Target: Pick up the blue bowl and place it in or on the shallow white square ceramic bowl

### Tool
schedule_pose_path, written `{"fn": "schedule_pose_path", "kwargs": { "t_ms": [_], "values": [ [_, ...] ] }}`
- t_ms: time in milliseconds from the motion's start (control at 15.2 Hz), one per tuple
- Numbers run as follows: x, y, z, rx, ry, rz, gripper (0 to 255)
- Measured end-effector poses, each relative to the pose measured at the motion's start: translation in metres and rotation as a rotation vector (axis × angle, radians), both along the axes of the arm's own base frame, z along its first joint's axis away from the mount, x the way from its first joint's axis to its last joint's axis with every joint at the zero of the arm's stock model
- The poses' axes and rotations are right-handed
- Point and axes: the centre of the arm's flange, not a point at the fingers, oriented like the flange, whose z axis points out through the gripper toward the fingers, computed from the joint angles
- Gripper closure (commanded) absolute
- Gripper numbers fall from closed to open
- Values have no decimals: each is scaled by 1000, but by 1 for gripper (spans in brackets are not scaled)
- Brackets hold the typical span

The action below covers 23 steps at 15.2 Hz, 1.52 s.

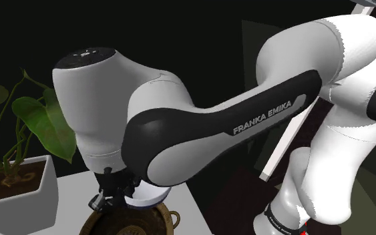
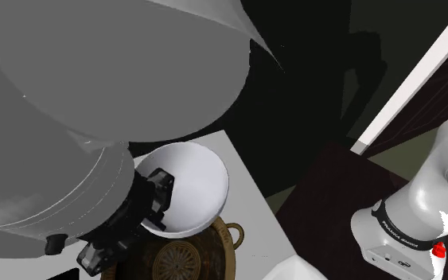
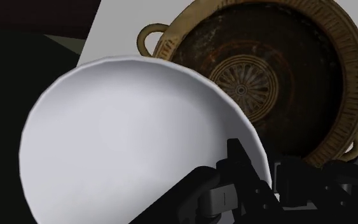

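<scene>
Gripping confirmed: white bowl (image 3: 126, 133) is clenched at its rim by pincer (image 3: 264, 175), lower right of frame; judged rigid, light, slippery, chip-prone.

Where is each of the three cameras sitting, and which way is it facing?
Shoulder view: close behind the arm, facing past it towards a potted plant; white and dark links cross it.
Second exterior view: above the table, looking down; a grey link looms upper left, and the gripper clasps the white bowl by its rim over a brown two-handled dish.
Wrist view: on the hand, looking along the fingers into the bowl, dish beyond.
Shared: the last two both show bowl and dish.
</scene>
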Motion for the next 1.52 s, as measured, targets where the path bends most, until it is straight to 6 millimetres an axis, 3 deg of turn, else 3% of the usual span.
{"fn": "schedule_pose_path", "kwargs": {
  "t_ms": [1320, 1518],
  "values": [
    [-261, 22, 13, 0, 0, 0, 255],
    [-281, 23, 8, 0, 0, 0, 255]
  ]
}}
